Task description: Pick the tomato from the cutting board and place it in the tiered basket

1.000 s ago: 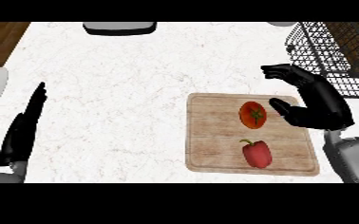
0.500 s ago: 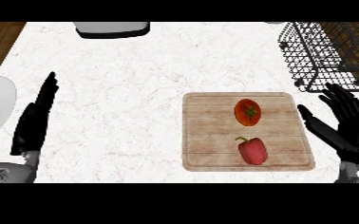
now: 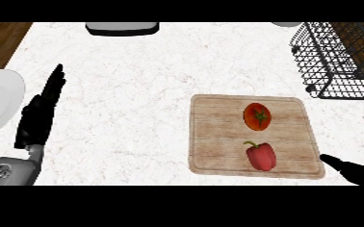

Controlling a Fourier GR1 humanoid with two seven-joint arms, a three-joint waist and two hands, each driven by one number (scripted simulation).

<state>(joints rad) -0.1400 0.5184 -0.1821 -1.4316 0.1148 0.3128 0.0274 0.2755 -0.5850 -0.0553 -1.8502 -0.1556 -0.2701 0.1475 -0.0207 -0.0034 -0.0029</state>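
Tomato (image 3: pixel 256 116) lies on the cutting board (image 3: pixel 213 139), above the pepper (image 3: pixel 262 156) — untouched. Likely smooth, round, bruisable; cup its sides. Left hand (image 3: pixel 39 115) flat, fingers straight; right hand (image 3: pixel 344 168) — cannot tell.

- One wooden cutting board (image 3: pixel 220 125) on the counter.
- One tomato (image 3: pixel 256 116) on the board.
- One red bell pepper (image 3: pixel 262 156) on the board.
- One black wire tiered basket (image 3: pixel 334 60) at the upper right.
- One white plate (image 3: pixel 8 96), partly cut off at the left edge.
- One grey object (image 3: pixel 122 27) at the top edge, too cropped to identify.
- Two black robot hands: left hand (image 3: pixel 41 110), right hand (image 3: pixel 344 168).
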